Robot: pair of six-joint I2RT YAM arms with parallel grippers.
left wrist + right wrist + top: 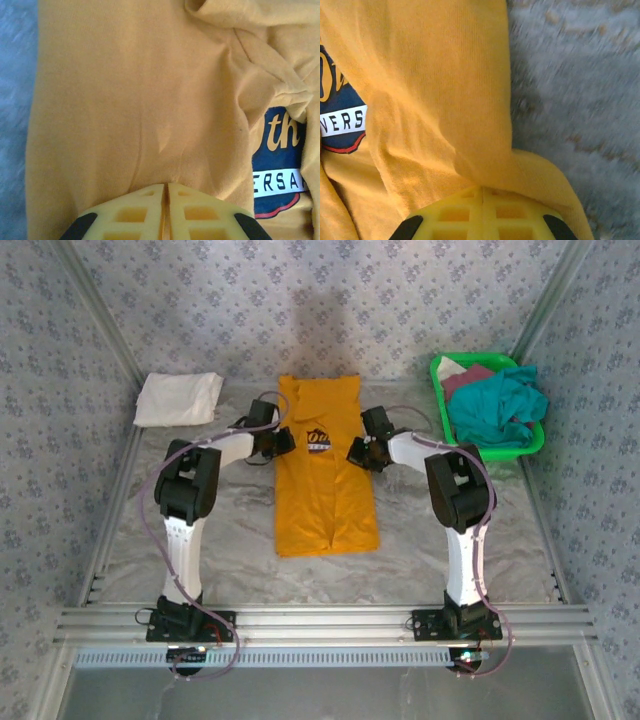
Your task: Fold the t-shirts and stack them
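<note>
1. Mustard-orange t-shirt lay flat in a long narrow strip at the centre of the top view, on the grey table.
2. Its navy-and-white print faced up in the upper half of the strip, between the two grippers.
3. Left gripper sat at the shirt's left edge, level with the print. In the left wrist view, its yellow fingers were pressed together at bottom centre, against the mustard-orange t-shirt. Whether cloth was caught between them could not be determined.
4. Right gripper sat at the shirt's right edge. In the right wrist view, its fingers were clenched on a fold of the mustard-orange t-shirt, which draped over the right fingertip.
5. White t-shirt lay folded at upper left, well apart from the orange one.
6. Teal t-shirt and maroon t-shirt lay crumpled in the green basket at upper right.
</note>
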